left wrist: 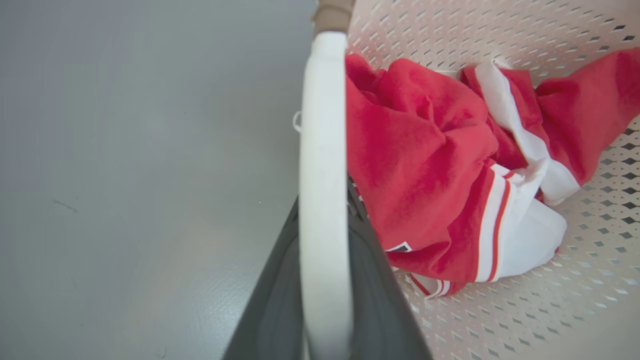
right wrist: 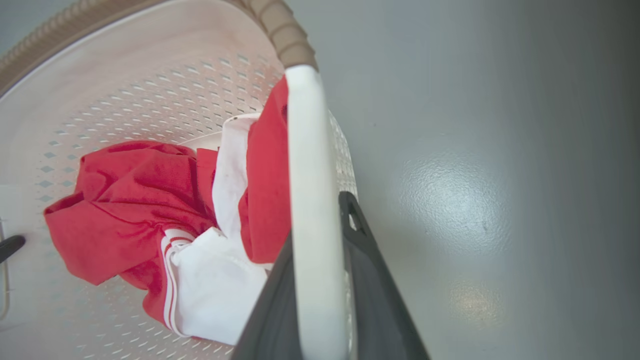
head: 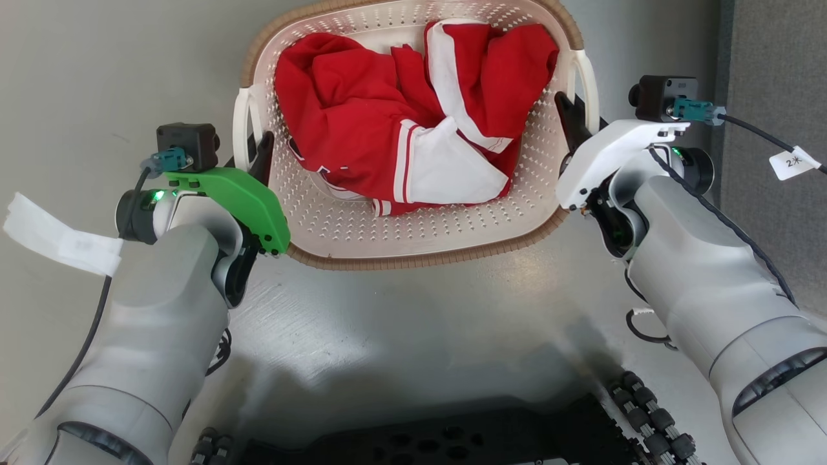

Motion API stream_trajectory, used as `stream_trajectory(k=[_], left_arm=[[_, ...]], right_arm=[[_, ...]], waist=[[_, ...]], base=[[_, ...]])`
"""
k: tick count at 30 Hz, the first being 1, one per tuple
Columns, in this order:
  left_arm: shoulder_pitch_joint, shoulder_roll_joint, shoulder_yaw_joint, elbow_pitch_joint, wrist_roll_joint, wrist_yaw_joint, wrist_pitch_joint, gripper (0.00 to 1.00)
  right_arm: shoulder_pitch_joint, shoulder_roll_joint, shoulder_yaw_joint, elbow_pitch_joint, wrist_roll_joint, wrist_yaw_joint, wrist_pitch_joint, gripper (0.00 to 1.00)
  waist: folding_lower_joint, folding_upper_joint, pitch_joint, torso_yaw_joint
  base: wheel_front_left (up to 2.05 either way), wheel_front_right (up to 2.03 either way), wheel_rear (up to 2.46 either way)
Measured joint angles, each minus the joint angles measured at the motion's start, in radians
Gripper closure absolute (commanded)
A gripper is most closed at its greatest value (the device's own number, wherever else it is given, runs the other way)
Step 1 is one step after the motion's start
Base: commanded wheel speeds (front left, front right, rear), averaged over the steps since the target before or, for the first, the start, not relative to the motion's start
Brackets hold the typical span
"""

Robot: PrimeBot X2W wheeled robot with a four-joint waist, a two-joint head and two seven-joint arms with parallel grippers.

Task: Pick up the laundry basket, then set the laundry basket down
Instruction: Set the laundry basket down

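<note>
Cream perforated plastic, the laundry basket lay between my arms over the grey floor; resting or lifted, I couldn't tell. My left claw and right claw each clasped a white side handle. It looked light, stiff and best held there.

You see a cream-white basket, its walls dotted with rows of small diamond holes, under a brown woven-look rim. Its handles at 9 and 3 o'clock are plain white. The garment in it is bright red with white panels and thin red-and-white stripes. The left gripper wears a green shell, the right gripper a white one, and both have dark fingers. The floor is glossy grey.
</note>
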Motion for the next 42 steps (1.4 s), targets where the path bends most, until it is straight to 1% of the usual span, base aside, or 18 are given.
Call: stream_trajectory(k=[10,11,12,13,14,15,18,30,38,42], left_arm=[[-0.003,0.000,-0.012,0.000,0.000,0.000,0.000,1.00],[-0.003,-0.001,-0.012,0.001,0.000,0.000,0.000,0.76],[-0.003,-0.001,-0.014,0.002,0.000,0.000,0.000,0.38],[-0.003,-0.001,-0.019,0.004,0.000,0.000,0.000,0.00],[-0.002,-0.002,-0.024,0.005,0.000,-0.002,0.000,0.00],[-0.002,-0.007,-0.032,0.005,0.000,-0.003,0.000,0.00],[-0.002,-0.017,-0.038,0.005,0.000,-0.007,0.000,0.00],[-0.002,-0.018,-0.044,0.008,-0.009,-0.007,0.000,0.00],[0.003,-0.015,-0.042,0.016,-0.018,-0.007,0.000,0.00],[0.031,-0.010,-0.041,0.017,-0.026,-0.007,0.000,0.00]], right_arm=[[0.005,0.001,-0.021,0.001,-0.011,-0.004,0.000,1.00],[0.007,0.001,-0.024,0.001,-0.014,-0.004,0.000,0.98],[0.009,0.001,-0.026,0.002,-0.017,-0.004,0.000,0.78],[0.011,0.001,-0.030,0.005,-0.017,-0.004,0.000,0.61],[0.012,0.002,-0.034,0.005,-0.017,-0.004,-0.001,0.52],[0.012,0.002,-0.040,0.006,-0.017,-0.003,-0.003,0.00],[0.012,0.007,-0.041,0.010,-0.017,-0.003,-0.003,0.00],[0.013,0.008,-0.049,0.022,-0.017,-0.003,-0.003,0.00],[0.037,0.008,-0.066,0.037,-0.016,-0.004,-0.003,0.00],[0.062,0.008,-0.064,0.049,-0.017,-0.004,-0.003,0.00]], waist=[[0.0000,0.0000,0.001,-0.001],[0.0000,0.0000,0.001,-0.001],[0.0000,0.0000,0.001,-0.001],[0.0000,0.0000,0.001,0.000],[0.0000,0.0000,0.000,0.000],[0.0000,0.0000,0.000,0.000],[0.0000,0.0000,-0.002,0.001],[0.0000,0.0000,-0.016,0.006],[0.0000,0.0000,-0.059,0.005],[0.0000,0.0000,-0.091,0.001]], base=[[0.00,0.00,0.00],[0.00,0.00,0.00],[0.00,0.00,0.00],[0.00,0.00,0.00],[0.00,0.00,0.00],[0.00,0.00,0.00],[0.00,0.00,0.00],[0.00,0.00,0.00],[0.00,0.00,0.00],[0.00,0.00,0.00]])
